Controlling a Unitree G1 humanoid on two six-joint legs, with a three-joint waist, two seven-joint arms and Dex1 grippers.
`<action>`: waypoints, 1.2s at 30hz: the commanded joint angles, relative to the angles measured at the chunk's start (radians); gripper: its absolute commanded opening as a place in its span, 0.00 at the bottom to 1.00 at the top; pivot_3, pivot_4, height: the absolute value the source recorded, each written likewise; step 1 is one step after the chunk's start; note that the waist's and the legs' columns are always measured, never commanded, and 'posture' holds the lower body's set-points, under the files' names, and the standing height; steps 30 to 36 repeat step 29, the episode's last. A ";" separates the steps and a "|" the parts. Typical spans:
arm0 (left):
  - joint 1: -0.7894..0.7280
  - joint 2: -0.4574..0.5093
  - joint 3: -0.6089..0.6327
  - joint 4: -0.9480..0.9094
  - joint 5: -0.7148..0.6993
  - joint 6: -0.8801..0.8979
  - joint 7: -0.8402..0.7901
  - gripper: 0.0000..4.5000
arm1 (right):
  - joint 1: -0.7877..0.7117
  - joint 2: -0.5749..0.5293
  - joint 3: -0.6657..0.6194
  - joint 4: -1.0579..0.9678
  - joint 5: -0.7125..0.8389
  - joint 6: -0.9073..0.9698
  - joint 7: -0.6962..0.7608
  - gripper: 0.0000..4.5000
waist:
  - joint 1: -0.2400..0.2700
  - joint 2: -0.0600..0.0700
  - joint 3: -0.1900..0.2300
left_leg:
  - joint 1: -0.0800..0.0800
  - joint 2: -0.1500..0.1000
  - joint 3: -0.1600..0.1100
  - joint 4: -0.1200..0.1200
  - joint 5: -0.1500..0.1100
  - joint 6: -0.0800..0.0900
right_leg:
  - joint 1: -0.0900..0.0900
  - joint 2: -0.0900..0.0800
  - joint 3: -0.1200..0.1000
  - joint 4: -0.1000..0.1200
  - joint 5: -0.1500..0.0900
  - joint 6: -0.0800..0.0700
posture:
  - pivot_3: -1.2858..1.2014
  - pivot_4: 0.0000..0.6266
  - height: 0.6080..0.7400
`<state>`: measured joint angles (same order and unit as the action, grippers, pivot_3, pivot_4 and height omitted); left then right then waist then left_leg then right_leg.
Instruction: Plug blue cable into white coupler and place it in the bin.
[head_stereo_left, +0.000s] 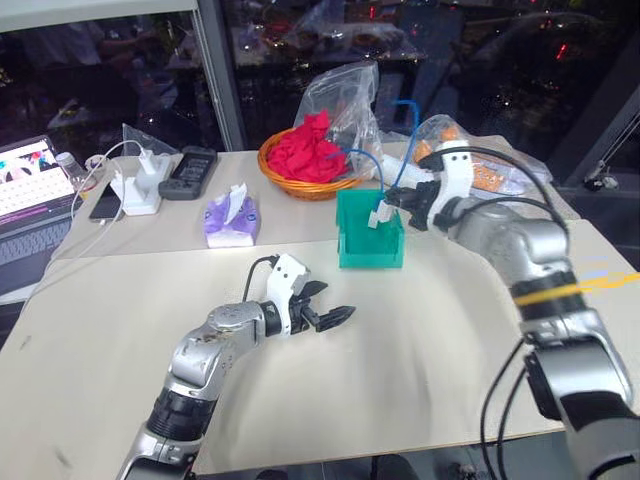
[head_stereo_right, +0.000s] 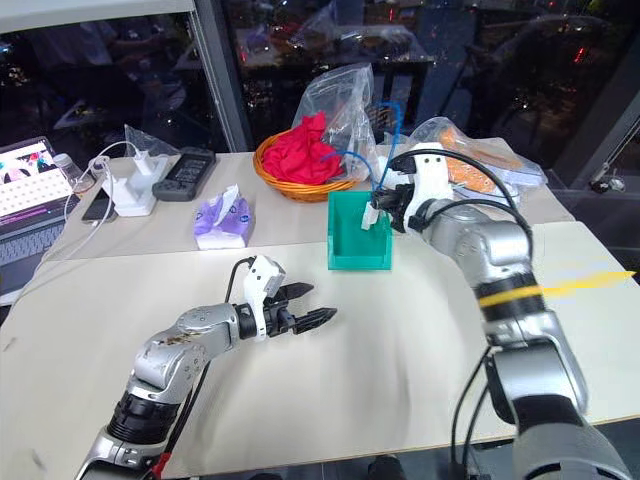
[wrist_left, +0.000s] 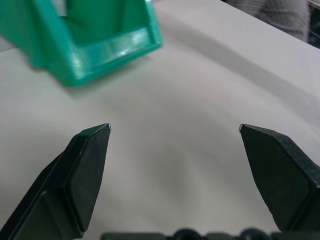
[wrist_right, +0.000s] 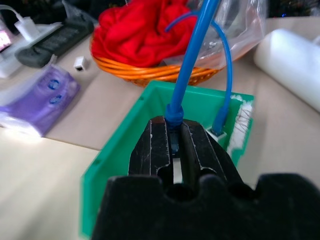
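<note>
My right gripper (wrist_right: 176, 125) is shut on one end of the blue cable (wrist_right: 189, 65) and holds it over the open top of the teal-green bin (head_stereo_left: 372, 256). The cable arches up and back down. On its free end a small white block, seemingly the white coupler (head_stereo_left: 381, 214), hangs just inside the bin's rim. My left gripper (head_stereo_left: 340, 317) hovers over the bare table in front of the bin, open and empty, with its two fingers (wrist_left: 90, 165) spread wide.
Behind the bin stands an orange woven basket (head_stereo_left: 290, 180) with red cloth, with clear plastic bags (head_stereo_left: 490, 170) to its right. A purple tissue pack (head_stereo_left: 232, 220), a dark remote (head_stereo_left: 188, 172), white chargers (head_stereo_left: 140, 185) and a laptop (head_stereo_left: 30, 200) lie at the left. A small white cube (wrist_right: 79, 62) rests near the basket.
</note>
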<state>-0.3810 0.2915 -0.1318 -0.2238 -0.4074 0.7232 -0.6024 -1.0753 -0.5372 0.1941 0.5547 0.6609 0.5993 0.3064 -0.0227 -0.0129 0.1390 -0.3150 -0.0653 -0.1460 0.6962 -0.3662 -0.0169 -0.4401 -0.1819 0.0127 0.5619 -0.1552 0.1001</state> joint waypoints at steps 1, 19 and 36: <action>0.020 -0.019 0.033 -0.074 0.000 -0.021 0.058 1.00 | -0.075 0.030 -0.028 0.150 -0.129 -0.108 0.109 0.21 | -0.001 0.000 0.000 | -0.003 -0.001 0.000 0.001 0.000 0.000 | -0.003 -0.001 -0.001 0.000 0.000 0.000 | 0.52 0.24 1.00; 0.007 0.079 0.125 0.050 0.067 -0.295 -0.002 1.00 | 0.521 -0.191 -0.428 -0.974 0.121 0.338 0.236 1.00 | 0.012 0.001 0.000 | -0.006 -0.001 0.001 0.006 0.000 -0.001 | -0.004 -0.002 -0.005 0.001 0.003 0.000 | 0.52 0.24 1.00; -0.015 0.126 0.130 0.202 0.075 -0.341 -0.081 1.00 | 1.043 -0.197 -0.463 -1.038 -0.126 0.051 0.256 1.00 | 0.010 0.000 0.001 | 0.001 -0.001 0.012 0.009 -0.001 0.001 | 0.004 0.000 0.002 -0.001 0.014 0.000 | 0.52 0.24 1.00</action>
